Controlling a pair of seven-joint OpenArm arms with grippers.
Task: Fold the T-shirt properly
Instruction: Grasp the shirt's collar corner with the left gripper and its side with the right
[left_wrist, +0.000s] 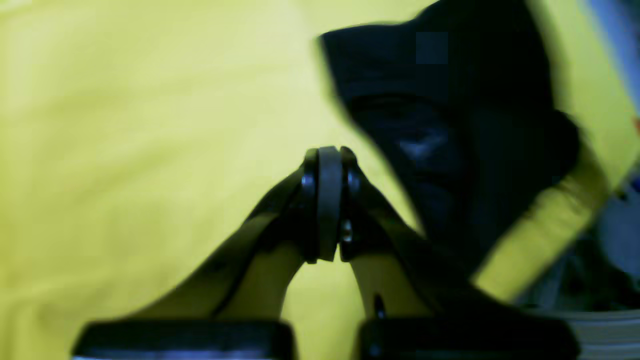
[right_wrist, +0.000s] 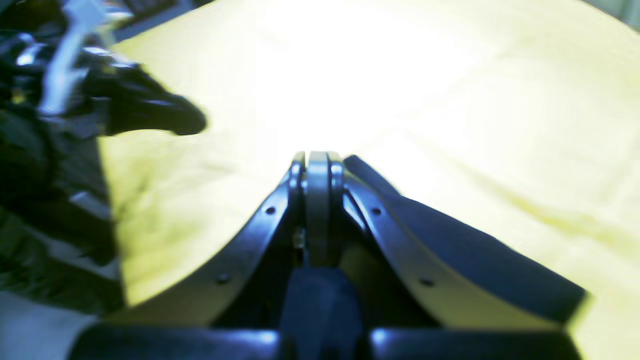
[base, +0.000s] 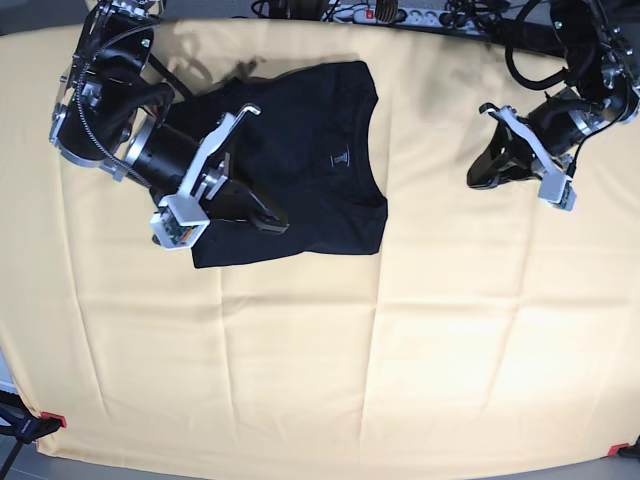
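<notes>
We find both the left end effector (left_wrist: 327, 155) and right end effector (right_wrist: 317, 160) closed and empty, the T-shirt (base: 320, 225) at upper left of the base frame; we advise opening over its edge and pinching shallowly.

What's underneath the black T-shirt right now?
The pale yellow cloth shows all around the T-shirt, so it likely continues beneath. Anything else under there is covered, so I can't tell.
</notes>
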